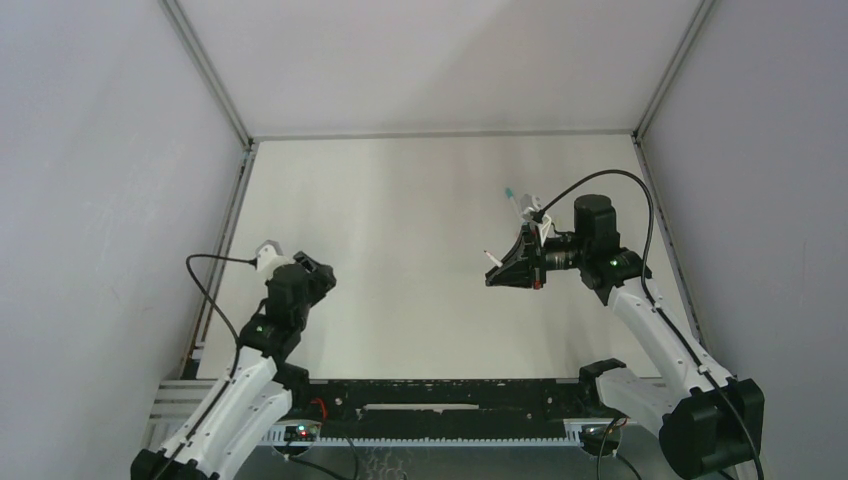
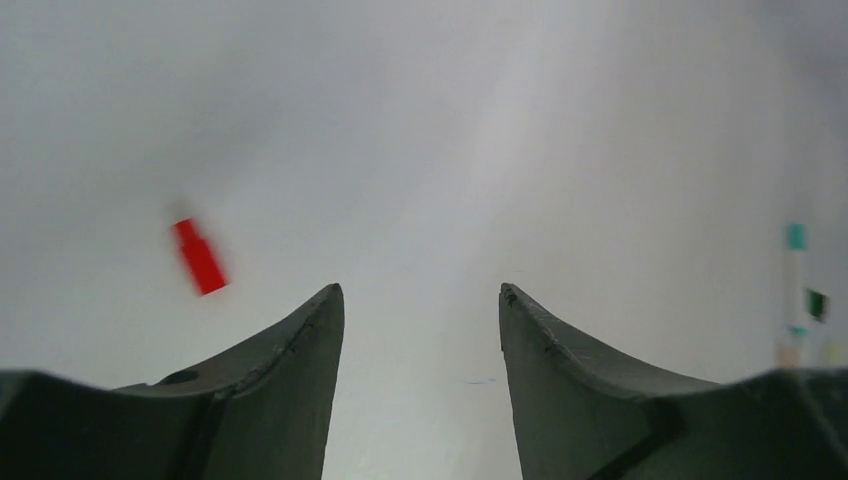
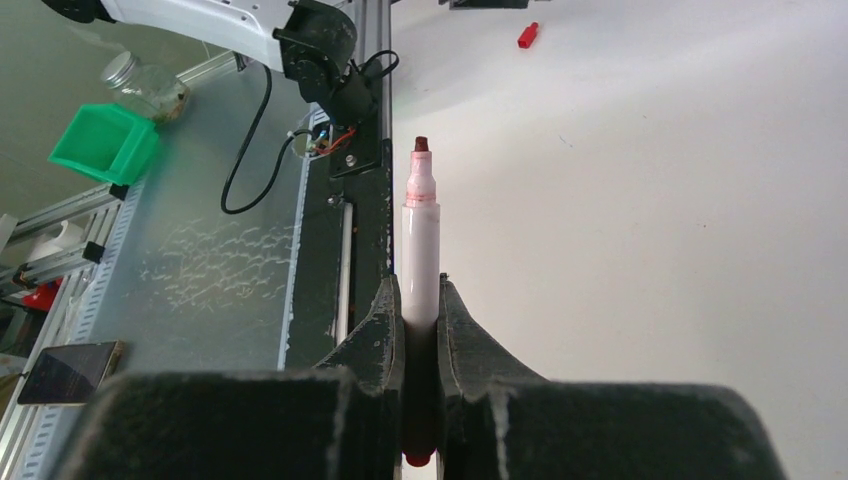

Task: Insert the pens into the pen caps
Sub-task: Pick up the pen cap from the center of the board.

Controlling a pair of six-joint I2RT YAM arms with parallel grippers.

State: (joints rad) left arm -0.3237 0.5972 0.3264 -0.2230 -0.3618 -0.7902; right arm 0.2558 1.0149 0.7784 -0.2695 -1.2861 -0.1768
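My right gripper [image 3: 421, 282] is shut on a white-barrelled pen [image 3: 420, 235]. Its uncapped red tip points away from the jaws, toward the left arm [image 3: 320, 40]. From above, that gripper [image 1: 497, 272] hovers right of the table's middle with the pen [image 1: 489, 256] sticking out. A red pen cap [image 3: 527, 35] lies on the white table close to the left arm. It shows blurred in the left wrist view as the red cap [image 2: 200, 257], left of and beyond my open, empty left gripper [image 2: 420, 290]. The left gripper [image 1: 315, 272] hangs over the table's left side. Another pen [image 1: 514, 200] with a teal end lies behind the right gripper.
Small teal and dark shapes [image 2: 800, 290] blur at the right edge of the left wrist view. A black rail [image 1: 450, 395] runs along the table's near edge. Off the table beside the frame stand a green bin [image 3: 105, 140], a glass jar [image 3: 140, 85] and a phone [image 3: 65, 370].
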